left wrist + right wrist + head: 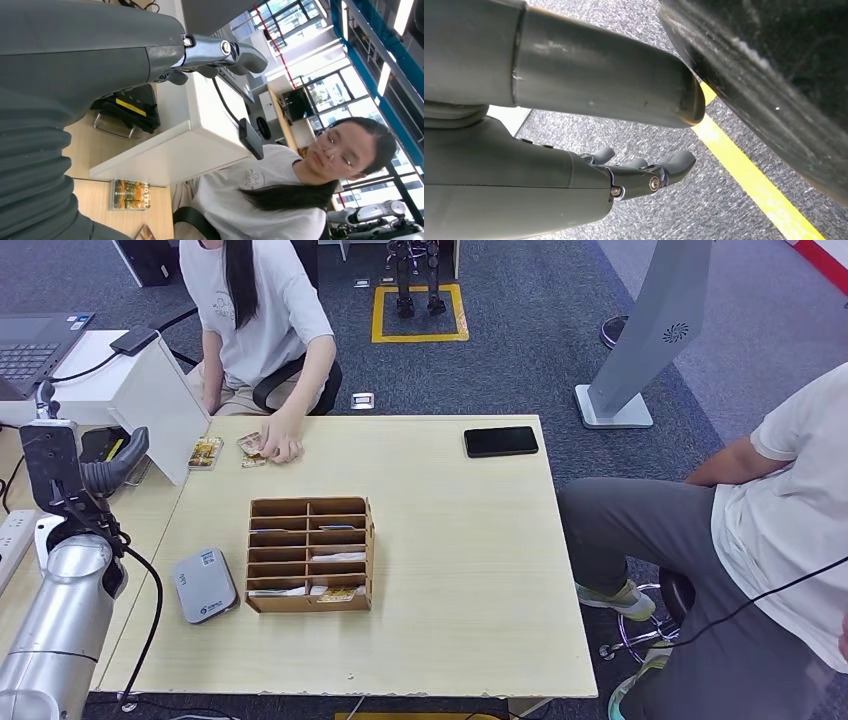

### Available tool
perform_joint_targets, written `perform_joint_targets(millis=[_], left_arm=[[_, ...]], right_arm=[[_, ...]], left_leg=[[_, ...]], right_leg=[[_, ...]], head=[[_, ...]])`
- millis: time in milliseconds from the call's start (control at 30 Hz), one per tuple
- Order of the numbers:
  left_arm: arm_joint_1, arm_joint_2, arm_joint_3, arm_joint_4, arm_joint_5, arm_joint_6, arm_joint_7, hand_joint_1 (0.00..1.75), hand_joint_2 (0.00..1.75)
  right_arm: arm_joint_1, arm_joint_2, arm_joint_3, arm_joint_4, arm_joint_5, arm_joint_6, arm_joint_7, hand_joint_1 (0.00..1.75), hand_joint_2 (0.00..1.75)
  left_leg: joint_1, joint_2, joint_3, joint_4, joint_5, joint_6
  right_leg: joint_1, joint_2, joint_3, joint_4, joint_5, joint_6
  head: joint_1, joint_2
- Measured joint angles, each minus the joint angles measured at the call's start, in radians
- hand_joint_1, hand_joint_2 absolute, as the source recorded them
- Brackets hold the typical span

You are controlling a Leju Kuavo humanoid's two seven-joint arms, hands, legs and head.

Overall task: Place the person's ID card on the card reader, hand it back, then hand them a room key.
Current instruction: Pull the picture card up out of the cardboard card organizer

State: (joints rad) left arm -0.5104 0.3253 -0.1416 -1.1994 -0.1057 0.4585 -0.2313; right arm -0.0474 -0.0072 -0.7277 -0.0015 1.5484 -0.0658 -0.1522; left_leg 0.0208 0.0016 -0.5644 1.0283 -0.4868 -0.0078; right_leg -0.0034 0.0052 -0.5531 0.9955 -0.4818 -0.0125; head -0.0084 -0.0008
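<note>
- While the person's hand [283, 445] rests on the ID card [250, 443] at the counter's [470, 540] far edge, its long axis looks roughly sideways; print unreadable
- Left robot hand [112, 465] is raised beside the white stand [160, 400], fingers apart, holding nothing
- Right robot hand [644, 172] hangs over carpet, fingers loosely extended, empty
- Card reader [203, 585] lies left of the wooden organizer [310, 553]; its label is too small to read
- A second card [129, 194] reads "HOTEL"

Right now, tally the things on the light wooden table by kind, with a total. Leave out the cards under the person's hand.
Black phone: 1
Wooden compartment organizer: 1
Grey card reader: 1
Patterned card lying apart: 1
Total: 4
</note>
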Motion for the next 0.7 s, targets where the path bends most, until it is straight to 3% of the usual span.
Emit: perform_joint_targets(millis=[167,367,500,700], left_arm=[[0.037,0.03,-0.01,-0.061,0.001,-0.078,-0.074,0.0,1.75],[0.209,0.098,-0.022,-0.337,-0.021,-0.219,-0.188,0.0,1.75],[0.331,0.123,-0.055,-0.502,-0.193,-0.188,-0.294,0.0,1.75],[0.418,0.167,-0.14,-0.618,-0.283,-0.121,-0.345,0.0,1.75]], right_arm=[[0.004,0.0,-0.005,0.0,0.0,0.003,-0.008,0.0,0.0],[0.019,0.0,-0.009,0.0,0.0,0.014,-0.017,0.0,0.0],[0.024,-0.002,-0.017,0.0,0.0,0.023,-0.024,0.0,0.0],[0.024,-0.005,-0.023,0.0,0.0,0.034,-0.025,0.0,0.0]], left_leg=[[0.0,0.002,0.0,0.0,0.0,0.0],[0.0,0.003,-0.002,0.0,-0.001,0.001],[0.0,0.004,-0.002,0.0,-0.003,0.001],[-0.001,0.003,-0.003,0.0,-0.002,0.001]], right_leg=[[0.0,0.002,0.0,0.0,0.0,0.0],[0.0,0.003,-0.002,0.0,-0.001,0.001],[0.0,0.004,-0.003,-0.001,-0.001,0.001],[-0.001,0.003,-0.002,-0.001,-0.001,0.001]], head=[[0.0,0.0],[0.0,0.0],[0.0,0.0],[0.001,0.0]])
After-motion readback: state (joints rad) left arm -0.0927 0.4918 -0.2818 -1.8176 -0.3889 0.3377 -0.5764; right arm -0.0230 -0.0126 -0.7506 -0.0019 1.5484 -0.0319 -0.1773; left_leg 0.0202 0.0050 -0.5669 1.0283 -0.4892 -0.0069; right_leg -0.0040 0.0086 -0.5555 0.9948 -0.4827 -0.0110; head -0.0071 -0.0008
